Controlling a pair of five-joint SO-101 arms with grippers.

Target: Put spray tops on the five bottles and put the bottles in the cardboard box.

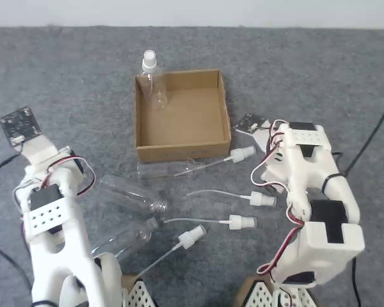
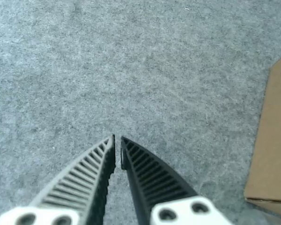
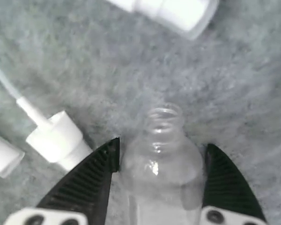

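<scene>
My right gripper (image 3: 161, 149) is part open around a clear uncapped bottle (image 3: 160, 161), one finger (image 3: 91, 183) on each side just below the open neck. A white spray top (image 3: 56, 138) lies close beside it, another (image 3: 173, 11) farther ahead. From above, a capped bottle (image 1: 153, 86) leans in the cardboard box (image 1: 179, 152). A bottle (image 1: 169, 169) lies along the box front, with a spray top (image 1: 241, 153) at its neck end. Two more uncapped bottles (image 1: 125, 195) (image 1: 125, 238) lie near the left arm (image 1: 51, 217). My left gripper (image 2: 117, 139) is shut and holds nothing, over bare carpet beside the box (image 2: 271, 140).
Three loose spray tops with long tubes (image 1: 262, 199) (image 1: 242, 222) (image 1: 192, 236) lie on the grey carpet between the arms. The right arm (image 1: 313, 198) stands over the carpet right of them. Red and white cables run along both arms.
</scene>
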